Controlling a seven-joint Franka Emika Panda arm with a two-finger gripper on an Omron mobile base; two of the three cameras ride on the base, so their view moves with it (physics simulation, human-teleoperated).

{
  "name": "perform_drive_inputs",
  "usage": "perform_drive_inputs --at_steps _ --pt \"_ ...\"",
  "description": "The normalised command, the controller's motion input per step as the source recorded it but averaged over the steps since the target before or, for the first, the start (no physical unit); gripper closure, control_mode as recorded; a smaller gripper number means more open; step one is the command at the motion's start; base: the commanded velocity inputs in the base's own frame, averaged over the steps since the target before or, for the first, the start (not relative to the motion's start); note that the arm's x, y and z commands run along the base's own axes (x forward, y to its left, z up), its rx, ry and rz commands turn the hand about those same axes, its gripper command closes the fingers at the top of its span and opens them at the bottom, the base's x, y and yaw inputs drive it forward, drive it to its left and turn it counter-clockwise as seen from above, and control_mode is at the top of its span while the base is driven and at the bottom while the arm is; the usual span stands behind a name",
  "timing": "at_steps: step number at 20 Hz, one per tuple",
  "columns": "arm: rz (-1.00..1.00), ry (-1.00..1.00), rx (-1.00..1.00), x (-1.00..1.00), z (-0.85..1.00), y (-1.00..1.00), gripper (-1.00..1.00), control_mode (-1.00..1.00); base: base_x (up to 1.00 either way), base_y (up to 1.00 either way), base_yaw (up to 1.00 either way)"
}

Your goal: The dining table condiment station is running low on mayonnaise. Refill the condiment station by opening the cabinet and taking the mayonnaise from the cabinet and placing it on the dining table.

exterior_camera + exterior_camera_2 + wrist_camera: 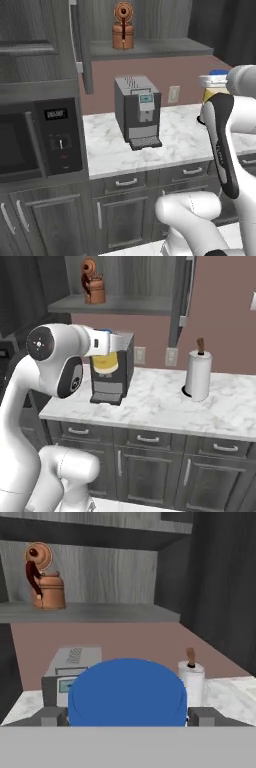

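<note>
Right now my claw [128, 716] has the mayonnaise [105, 360] clamped between its fingers. The jaws stand wide because the jar is squat and broad, and in the hand view a fingertip [54, 716] sits at either side of the blue lid. I carry it upright, lid on top, I think so the contents stay settled while it travels. It hangs in the air short of the marble counter [175, 137], in front of the coffee machine [137, 111] as the right base view shows it, clear of everything beneath.

The cabinet [145, 47] is open, its door [80, 45] swung out edge-on with the silver handle running down it. The copper kettle [123, 27] sits alone toward the back of the shelf, which I take to mean the jar came from there and the fetching half is done. A paper towel roll [198, 375] stands near the counter's back edge, well apart from the jar.

The dining table lies elsewhere, so by my judgement what is left is hauling the jar away from this counter and setting it down there. A jar this wide leaves little margin in the grip, so I would keep it level and avoid clipping the door.
</note>
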Motion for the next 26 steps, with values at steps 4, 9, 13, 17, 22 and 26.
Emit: perform_drive_inputs --at_steps 4,9,13,17,22,26 --pt "0.0 0.0 0.0 0.0 0.0 0.0 1.0 1.0 -0.72 -0.16 -0.34" --pt "0.0 0.0 0.0 0.0 0.0 0.0 1.0 1.0 -0.56 -0.23 -0.62" --pt "0.0 0.0 0.0 0.0 0.0 0.0 1.0 1.0 -0.26 -0.11 -0.78" --pt "0.0 0.0 0.0 0.0 0.0 0.0 1.0 1.0 -0.08 -0.03 -0.84" --pt "0.0 0.0 0.0 0.0 0.0 0.0 1.0 1.0 -0.01 -0.07 -0.84" --pt "0.0 0.0 0.0 0.0 0.0 0.0 1.0 1.0 0.0 -0.13 -0.82"
